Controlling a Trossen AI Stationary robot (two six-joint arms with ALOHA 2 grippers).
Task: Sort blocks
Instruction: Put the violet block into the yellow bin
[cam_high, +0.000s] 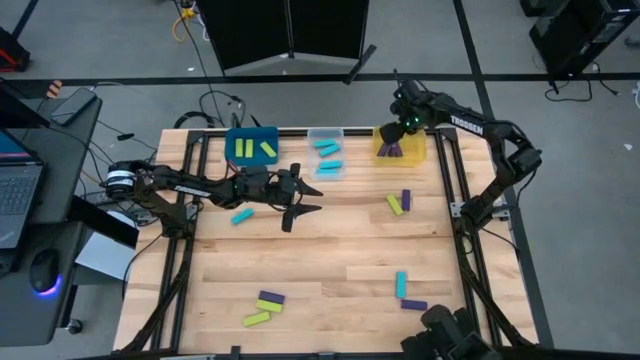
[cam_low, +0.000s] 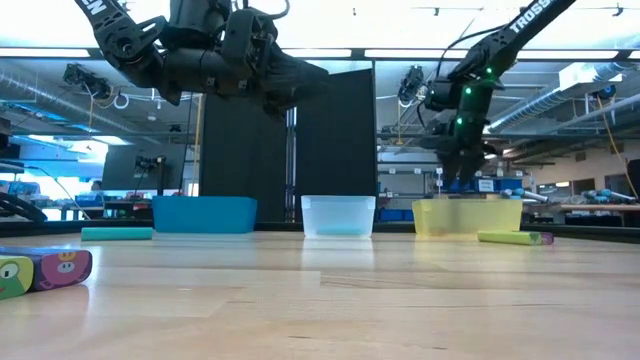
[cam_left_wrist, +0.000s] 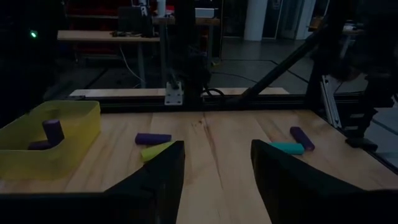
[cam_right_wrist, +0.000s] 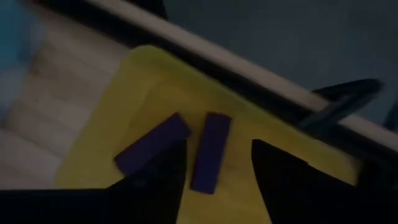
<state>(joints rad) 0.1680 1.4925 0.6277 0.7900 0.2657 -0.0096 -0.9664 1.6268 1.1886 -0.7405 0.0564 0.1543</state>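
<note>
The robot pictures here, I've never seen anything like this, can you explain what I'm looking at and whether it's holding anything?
Two dark robot arms work at a wooden table, sorting small coloured blocks into bins. One picture looks straight down, one looks level across the table, and two come from cameras on the wrists. The right gripper hovers open over the yellow bin, where two purple blocks lie. The left gripper hangs open mid-table, holding nothing. The blue bin holds green blocks, the clear bin cyan ones. More blocks lie loose on the table.

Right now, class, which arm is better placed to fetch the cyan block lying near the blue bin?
Left. The left gripper hovers open beside the cyan block near the blue bin. The right gripper is open over the yellow bin, across the table.
</note>
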